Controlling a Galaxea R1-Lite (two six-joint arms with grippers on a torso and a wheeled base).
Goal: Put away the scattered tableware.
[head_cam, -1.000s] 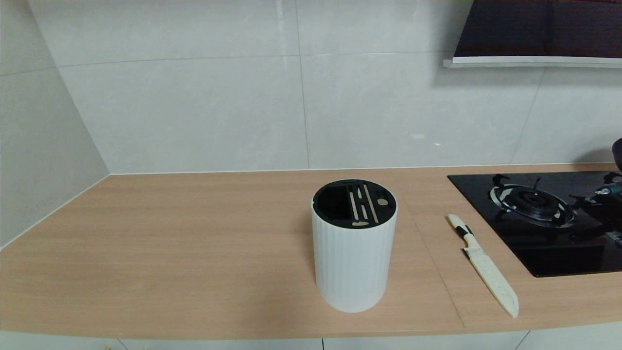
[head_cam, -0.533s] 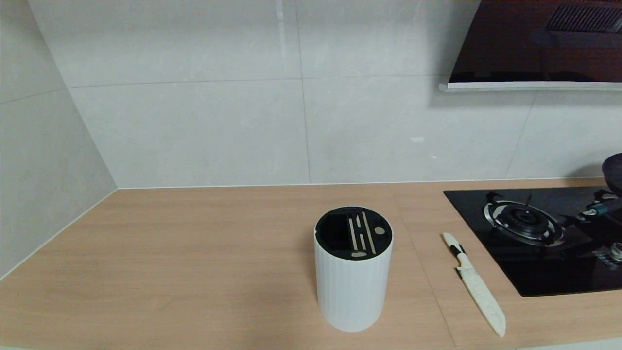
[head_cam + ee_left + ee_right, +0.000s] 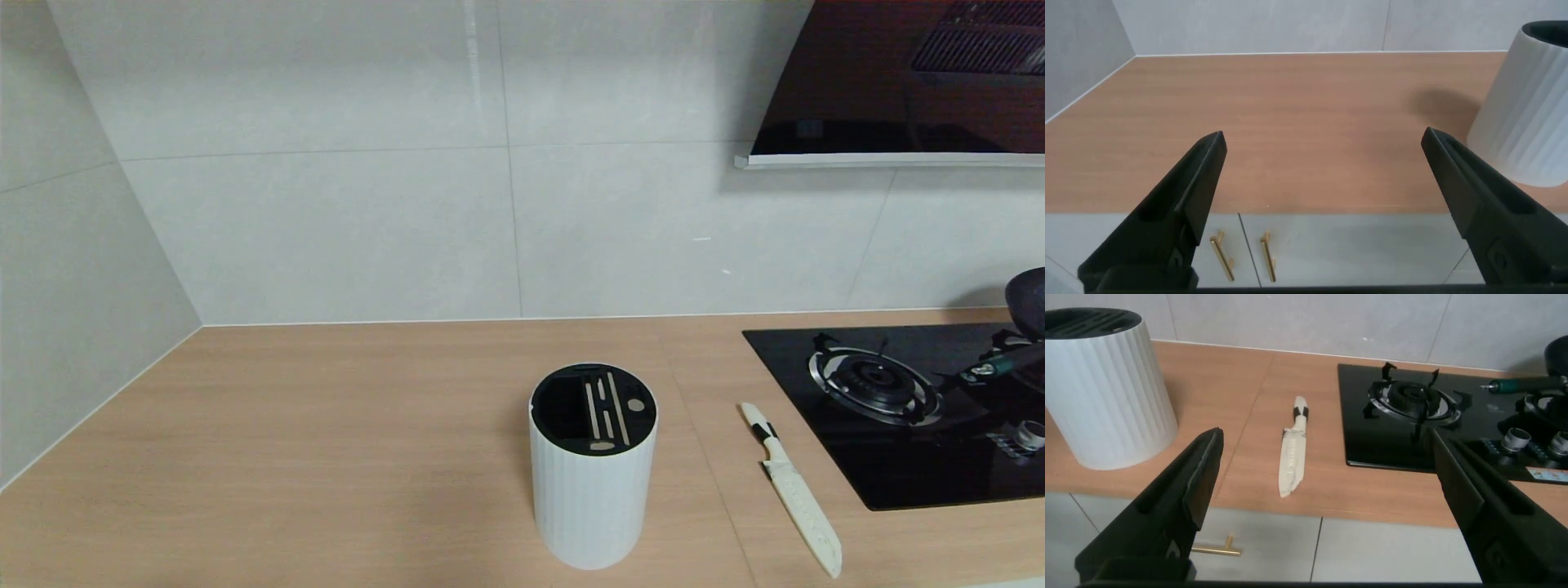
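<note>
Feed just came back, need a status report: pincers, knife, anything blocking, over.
Both open, empty: left pincer, right pincer. Loose knife flat on counter, between white holder and hob. No obstacle around it.

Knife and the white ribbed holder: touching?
Apart. The head view shows a strip of bare counter between the knife and the holder; the right wrist view shows the same gap.
</note>
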